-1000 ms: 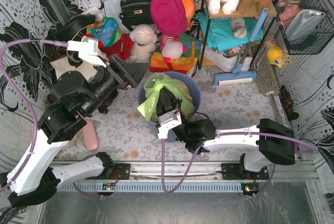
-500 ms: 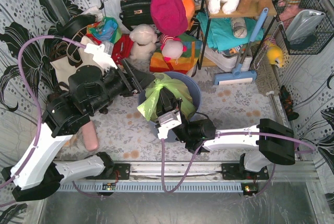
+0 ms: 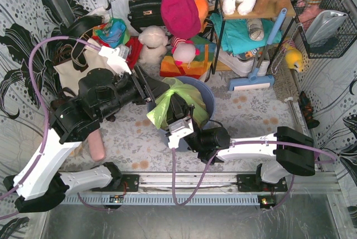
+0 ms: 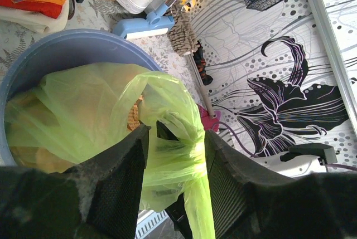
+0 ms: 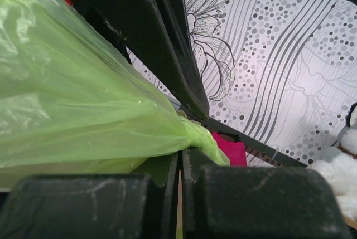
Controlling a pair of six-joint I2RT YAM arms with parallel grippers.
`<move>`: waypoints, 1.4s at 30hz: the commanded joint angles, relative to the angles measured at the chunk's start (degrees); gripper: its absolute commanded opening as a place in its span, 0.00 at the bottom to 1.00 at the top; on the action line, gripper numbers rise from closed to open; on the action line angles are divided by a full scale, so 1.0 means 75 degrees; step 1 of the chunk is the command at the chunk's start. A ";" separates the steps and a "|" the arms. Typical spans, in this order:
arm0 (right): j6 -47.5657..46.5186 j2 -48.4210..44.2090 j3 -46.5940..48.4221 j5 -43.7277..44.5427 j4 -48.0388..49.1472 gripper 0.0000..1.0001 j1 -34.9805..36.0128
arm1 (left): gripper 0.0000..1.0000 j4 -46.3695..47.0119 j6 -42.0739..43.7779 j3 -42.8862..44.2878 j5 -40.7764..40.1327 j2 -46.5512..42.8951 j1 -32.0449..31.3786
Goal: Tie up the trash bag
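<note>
The lime-green trash bag (image 3: 166, 101) sits in the round blue-grey bin (image 3: 204, 96), with tan waste showing through it in the left wrist view (image 4: 78, 111). My left gripper (image 3: 154, 91) is open. Its two fingers (image 4: 120, 183) straddle a gathered, twisted strand of the bag's top, with gaps on both sides. My right gripper (image 3: 178, 111) is shut on a pinched fold of the bag (image 5: 83, 100) above the bin. The jaws are closed together (image 5: 181, 158) with green plastic between them. The left gripper's dark fingers (image 5: 162, 38) show just beyond.
A cream tote (image 3: 72, 72) stands at the left, a black handbag (image 3: 145, 8) and plush toys (image 3: 153, 44) at the back. A blue mop head (image 3: 251, 82) and a shelf (image 3: 245, 33) are at the back right. A pink roll (image 3: 97, 144) lies front left.
My left arm has swung right towards the bin, bringing its open fingers around the bag's top. The right gripper has stayed shut on the bag.
</note>
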 commanded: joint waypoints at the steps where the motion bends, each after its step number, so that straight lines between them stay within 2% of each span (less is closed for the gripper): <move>1: 0.0028 0.0059 0.0230 -0.0132 0.0778 0.00 -0.0013 | 0.53 0.0520 0.0027 -0.0137 0.0151 -0.0033 -0.0028; 7: 0.0027 0.0088 0.0241 -0.0131 0.0778 0.00 -0.0014 | 0.55 0.0745 0.0024 -0.0218 0.0209 0.0027 -0.0028; 10: 0.0037 0.0072 0.0221 -0.0119 0.0778 0.00 -0.0017 | 0.48 0.0722 0.0047 -0.0193 0.0278 0.0089 -0.0028; 22: 0.0082 0.0060 0.0189 -0.0132 0.0778 0.00 -0.0018 | 0.00 0.0933 0.0134 -0.0272 0.0409 -0.0030 -0.0028; 33: 0.0131 0.0036 0.0126 -0.0099 0.0778 0.00 -0.0009 | 0.00 0.1663 0.0406 -0.0532 0.0269 -0.0301 -0.0028; 38: 0.0137 -0.0015 0.0082 -0.0087 0.0778 0.15 -0.0008 | 0.00 0.1683 0.0493 -0.0591 -0.0121 -0.0431 -0.0028; 42: 0.0155 -0.0068 0.0043 -0.0067 0.0778 0.15 -0.0008 | 0.00 0.1929 0.0545 -0.0678 -0.0205 -0.0592 -0.0028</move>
